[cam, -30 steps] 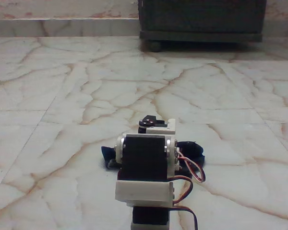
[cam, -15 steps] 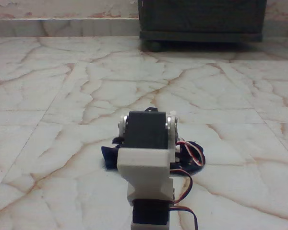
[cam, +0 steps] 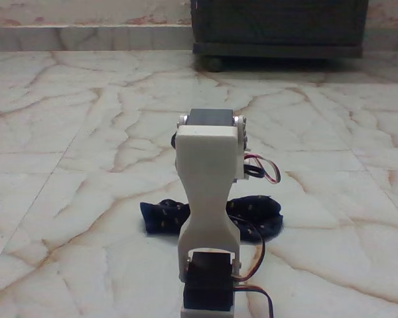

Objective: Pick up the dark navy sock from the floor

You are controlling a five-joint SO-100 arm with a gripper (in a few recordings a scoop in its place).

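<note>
The dark navy sock (cam: 164, 216) with tiny pale dots lies flat on the cream marble floor (cam: 66, 165) in the fixed view. It shows on both sides of my arm, and its right end (cam: 262, 213) sticks out past the wires. My arm's white bracket (cam: 207, 179) stands upright in front of the sock's middle, with a black servo (cam: 209, 119) on top. The bracket and servo hide the gripper's fingers behind them, so I cannot see whether they touch the sock.
A dark wheeled cabinet (cam: 278, 30) stands at the back against a low marble step (cam: 86, 36). Red, white and black wires (cam: 262, 173) loop out on the arm's right side. Open floor stretches to the left, right and beyond the sock.
The arm's upper link has swung up from low over the sock to upright. The sock stays on the floor, with more of it showing.
</note>
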